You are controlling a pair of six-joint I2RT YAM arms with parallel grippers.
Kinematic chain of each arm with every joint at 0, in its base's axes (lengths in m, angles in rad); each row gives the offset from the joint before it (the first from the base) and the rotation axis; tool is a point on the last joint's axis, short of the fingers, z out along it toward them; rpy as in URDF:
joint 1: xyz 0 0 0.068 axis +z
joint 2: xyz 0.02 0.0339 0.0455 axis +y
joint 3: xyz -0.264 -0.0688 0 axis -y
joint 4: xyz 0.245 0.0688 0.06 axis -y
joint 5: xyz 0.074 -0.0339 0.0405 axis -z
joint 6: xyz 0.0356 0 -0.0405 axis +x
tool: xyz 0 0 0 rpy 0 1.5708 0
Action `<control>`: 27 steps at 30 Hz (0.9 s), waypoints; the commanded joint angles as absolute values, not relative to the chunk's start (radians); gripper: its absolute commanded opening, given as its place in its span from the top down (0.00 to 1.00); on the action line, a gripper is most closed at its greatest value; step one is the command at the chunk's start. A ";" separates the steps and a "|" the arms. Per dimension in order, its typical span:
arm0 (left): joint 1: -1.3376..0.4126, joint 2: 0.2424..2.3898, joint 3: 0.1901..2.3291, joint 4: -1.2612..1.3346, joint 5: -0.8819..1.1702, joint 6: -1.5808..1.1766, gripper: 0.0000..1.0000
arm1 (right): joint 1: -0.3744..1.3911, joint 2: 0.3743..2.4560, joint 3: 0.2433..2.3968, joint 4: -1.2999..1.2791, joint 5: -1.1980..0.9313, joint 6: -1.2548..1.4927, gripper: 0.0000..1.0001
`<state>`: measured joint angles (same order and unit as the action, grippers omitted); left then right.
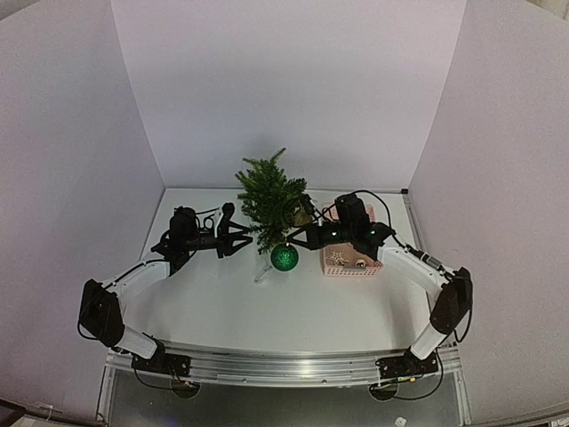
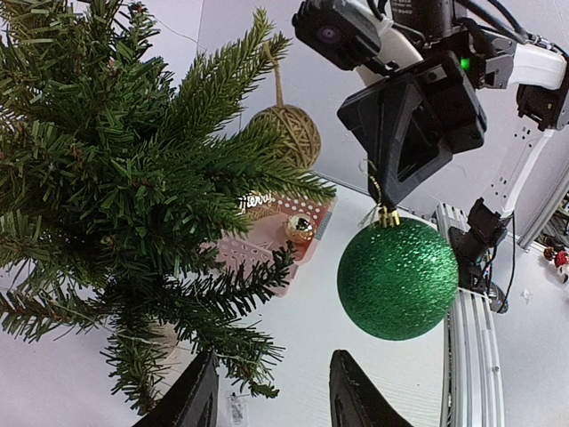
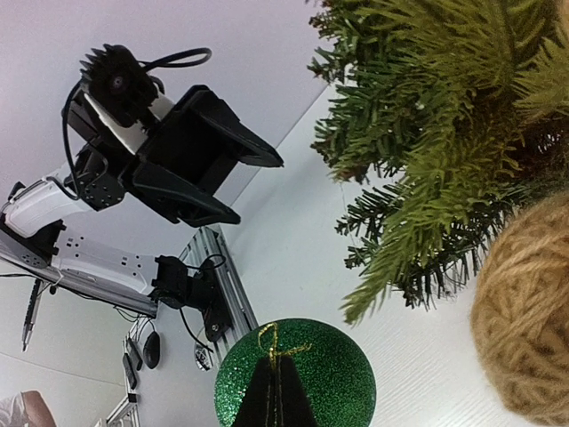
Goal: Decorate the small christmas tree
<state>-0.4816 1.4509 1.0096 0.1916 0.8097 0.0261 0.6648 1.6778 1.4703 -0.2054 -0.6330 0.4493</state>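
The small christmas tree [image 1: 270,197] stands at the middle back of the table, its dark needle branches filling the left wrist view [image 2: 107,178] and the upper right of the right wrist view [image 3: 444,116]. A twine ball [image 1: 300,213] hangs on its right side. A glittery green bauble [image 1: 284,258] dangles in front of the tree by a gold loop. My right gripper [image 3: 271,363] is shut on that loop, above the bauble [image 3: 342,378]. My left gripper [image 2: 276,354] stands open just left of the tree, with nothing between its fingers and a low branch tip near one finger.
A pink basket [image 1: 351,262] with more ornaments sits right of the tree, under the right arm; a small gold ornament [image 2: 300,228] lies in it. White walls enclose the table on three sides. The aluminium rail [image 1: 284,365] runs along the near edge.
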 commanded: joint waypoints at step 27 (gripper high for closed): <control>-0.540 1.530 1.203 0.217 0.806 -0.021 0.58 | 0.661 1.673 1.525 -0.206 -0.651 0.325 1.00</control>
